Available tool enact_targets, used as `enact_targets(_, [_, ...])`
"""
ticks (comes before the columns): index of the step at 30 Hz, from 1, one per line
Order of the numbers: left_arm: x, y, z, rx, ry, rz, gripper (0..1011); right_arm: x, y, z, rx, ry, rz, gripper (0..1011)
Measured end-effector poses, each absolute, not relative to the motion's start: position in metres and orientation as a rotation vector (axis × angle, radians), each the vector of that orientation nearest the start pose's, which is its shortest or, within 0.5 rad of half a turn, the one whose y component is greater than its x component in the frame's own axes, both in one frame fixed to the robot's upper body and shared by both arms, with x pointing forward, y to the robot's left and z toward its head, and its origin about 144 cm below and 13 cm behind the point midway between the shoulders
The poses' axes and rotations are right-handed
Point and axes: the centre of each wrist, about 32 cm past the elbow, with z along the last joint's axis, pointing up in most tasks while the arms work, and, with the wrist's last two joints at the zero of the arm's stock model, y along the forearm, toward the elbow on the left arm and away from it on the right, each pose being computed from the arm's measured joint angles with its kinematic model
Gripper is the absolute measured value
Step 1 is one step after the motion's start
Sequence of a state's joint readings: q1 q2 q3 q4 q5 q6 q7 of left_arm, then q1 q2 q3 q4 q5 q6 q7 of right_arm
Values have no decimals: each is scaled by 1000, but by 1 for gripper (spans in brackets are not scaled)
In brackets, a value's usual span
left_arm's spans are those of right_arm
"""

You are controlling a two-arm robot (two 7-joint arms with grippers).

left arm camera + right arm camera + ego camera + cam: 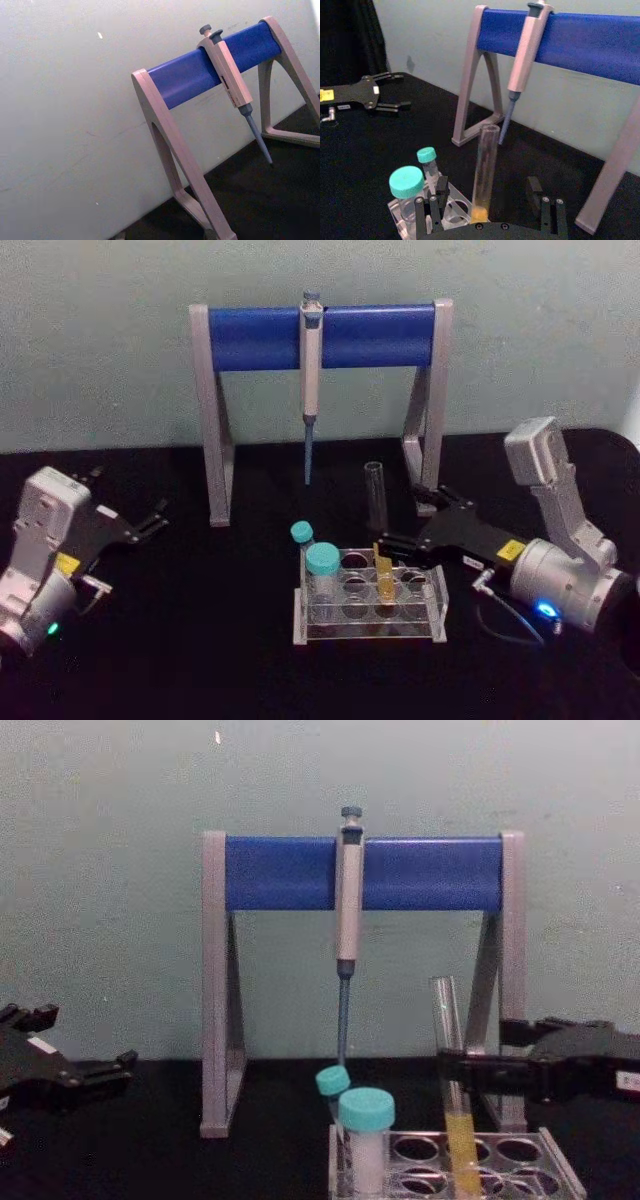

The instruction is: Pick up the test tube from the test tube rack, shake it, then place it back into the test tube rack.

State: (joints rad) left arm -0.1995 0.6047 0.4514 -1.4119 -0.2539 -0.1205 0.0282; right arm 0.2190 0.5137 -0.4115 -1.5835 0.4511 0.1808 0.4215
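A lab: pipette [311, 360] hung on its stand [250, 338] (test tube rack [410, 627] nearby).

test tube [379, 525] in test tube rack [370, 631]; stand [260, 338] behind

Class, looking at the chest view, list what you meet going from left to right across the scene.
From the left: left claw, parked → stand's left leg → pipette → test tube → right claw, reaching in from the right, open either side of the tube.

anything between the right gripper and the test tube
Nothing: in the right wrist view the test tube stands inside the open right gripper, with bare gaps to both fingers. The left gripper idles far left.
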Motion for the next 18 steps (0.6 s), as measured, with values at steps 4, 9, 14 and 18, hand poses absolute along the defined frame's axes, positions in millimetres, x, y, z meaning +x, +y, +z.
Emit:
enact_targets(4, [489,310,1140,304,-285,1248,1010,501,-251,1191,-193,52,-782,1000])
enact_targets(9, [489,310,1140,305,-285,1248,1010,510,-245,1189,-199,58,-776,1000])
enact_targets(14, [489,310,1140,304,-285,1248,1010,516,-241,1188,-201,66,-769,1000])
enact_targets(18, [489,310,1140,305,-285,1248,1010,519,-238,1187,-204,70,-764,1000])
